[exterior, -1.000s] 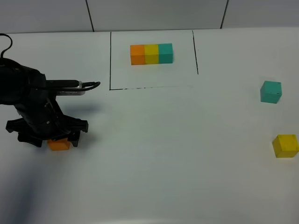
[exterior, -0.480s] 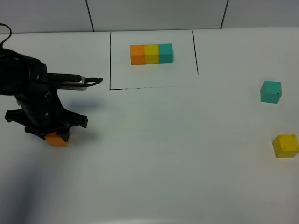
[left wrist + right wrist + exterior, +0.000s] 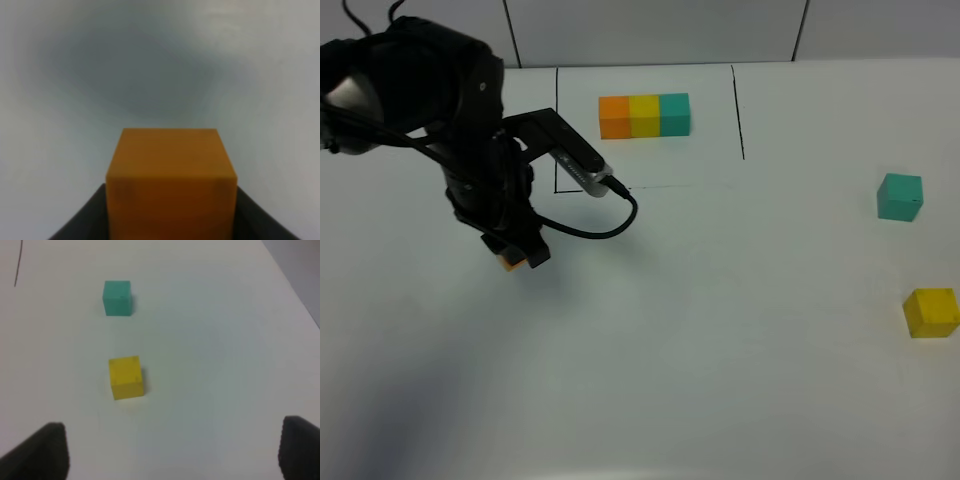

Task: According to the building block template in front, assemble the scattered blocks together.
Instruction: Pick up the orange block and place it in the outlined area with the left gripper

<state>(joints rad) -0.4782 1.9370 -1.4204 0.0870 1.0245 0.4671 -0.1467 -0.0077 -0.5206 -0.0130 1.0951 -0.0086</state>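
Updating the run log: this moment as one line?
left gripper: shut on orange cube | right gripper: open | yellow cube, teal cube: loose | template: untouched

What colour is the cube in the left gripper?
Orange cube, clearest in the left wrist view.

1 orange block (image 3: 170,180), 1 yellow block (image 3: 931,312), 1 teal block (image 3: 900,196) (2 loose), 1 template row (image 3: 644,116) of 3.
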